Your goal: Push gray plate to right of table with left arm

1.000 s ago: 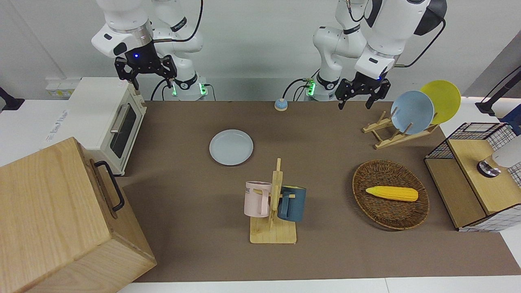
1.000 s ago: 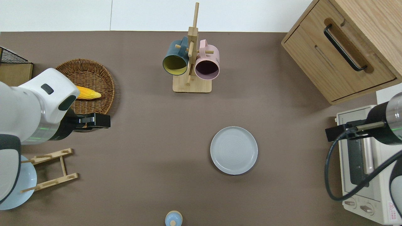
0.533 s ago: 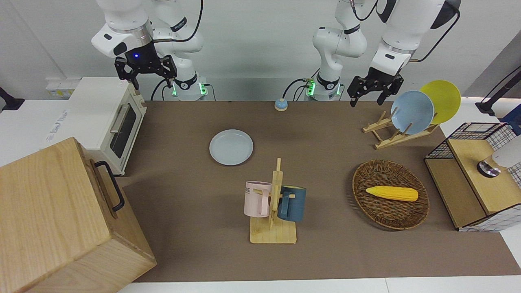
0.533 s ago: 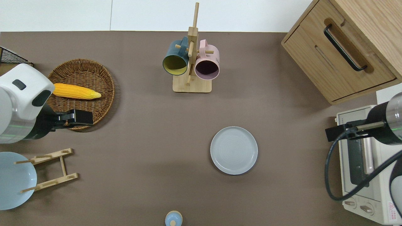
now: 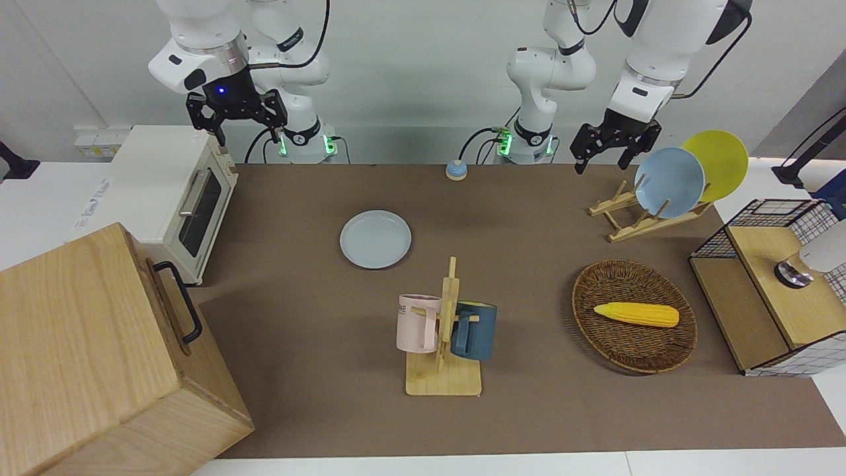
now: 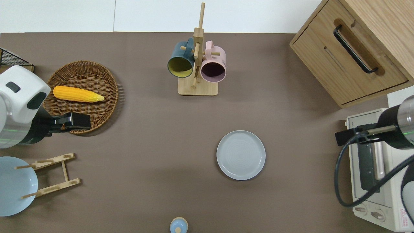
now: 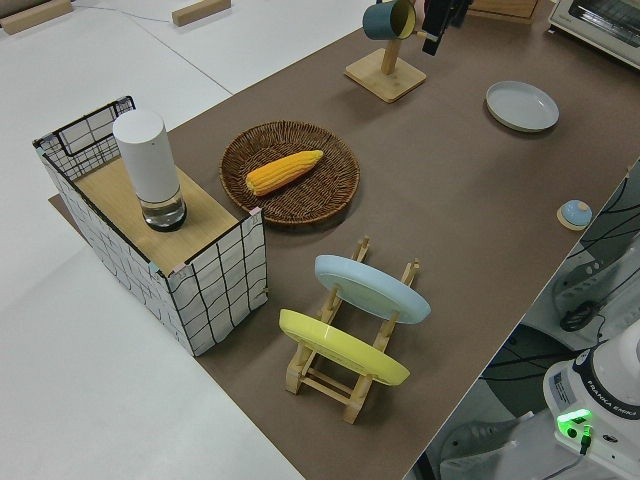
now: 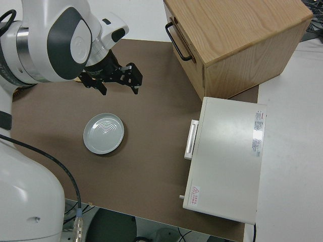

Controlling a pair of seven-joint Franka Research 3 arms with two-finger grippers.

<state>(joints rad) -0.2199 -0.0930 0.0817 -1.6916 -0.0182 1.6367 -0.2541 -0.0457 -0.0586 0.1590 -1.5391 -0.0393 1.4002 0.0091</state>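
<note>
The gray plate (image 5: 375,238) (image 6: 241,155) (image 8: 104,133) lies flat on the brown table (image 6: 145,145), toward the right arm's end. My left gripper (image 5: 600,165) (image 6: 76,120) hangs open and empty in the air, far from the plate. In the overhead view it is over the wicker basket's edge nearest the robots. The right gripper (image 5: 236,125) is parked and open.
The wicker basket (image 6: 97,106) holds a corn cob (image 6: 77,94). A mug rack (image 6: 197,64) stands farther from the robots than the plate. A dish rack (image 5: 644,215) holds a blue plate and a yellow plate. At the right arm's end stand a toaster oven (image 5: 175,198) and a wooden cabinet (image 5: 99,357).
The left gripper has risen and moved toward the left arm's end of the table, away from the gray plate. The plate and the right arm have not moved.
</note>
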